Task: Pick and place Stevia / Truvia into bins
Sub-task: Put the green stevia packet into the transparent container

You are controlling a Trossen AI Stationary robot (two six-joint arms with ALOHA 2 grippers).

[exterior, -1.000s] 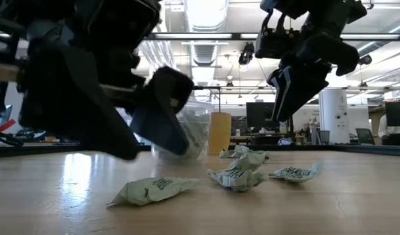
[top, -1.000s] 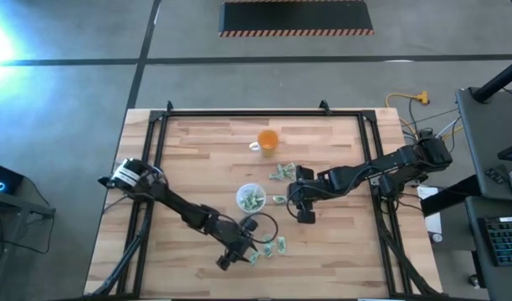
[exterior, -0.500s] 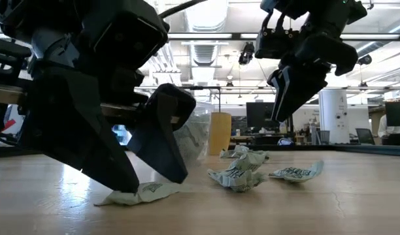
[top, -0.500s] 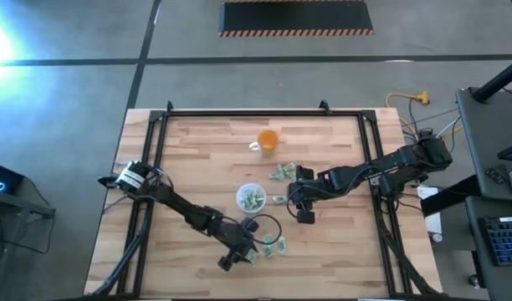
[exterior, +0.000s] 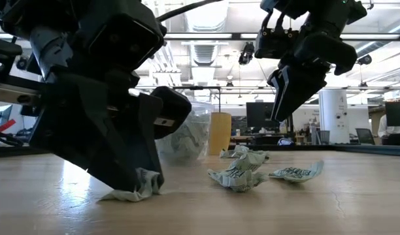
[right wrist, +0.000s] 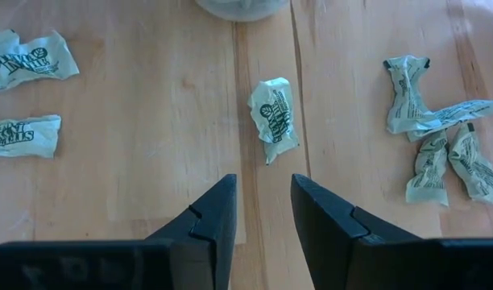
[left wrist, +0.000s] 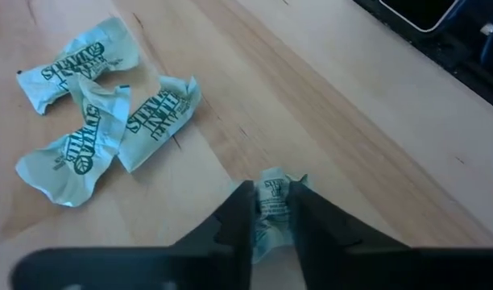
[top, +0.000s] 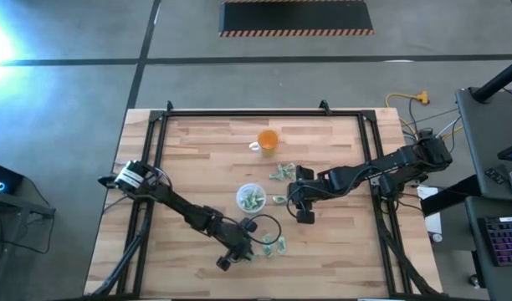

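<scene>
Pale green Stevia sachets lie flat on the wooden table: three together near my left gripper, a group at the middle, and one below my right gripper. My left gripper is down at the table near its front edge, shut on a crumpled sachet. My right gripper hangs open above the table, right of the bin. The bin, a clear round cup, stands on the table's middle with several sachets inside. My left gripper pinches one crumpled sachet between its two fingers; the sachet's far end sticks out past the fingertips. The fingers slant down from the table's left. The sachet's lower edge rests on the tabletop.
An orange cup stands toward the far edge. A black metal frame runs along the table's far and side edges. Bare wood lies at the table's near right and far left.
My left gripper has tipped down onto a flat sachet near the front edge and shut on it. The sachet, spread out flat before, is now crumpled up between the fingers and still touches the table.
</scene>
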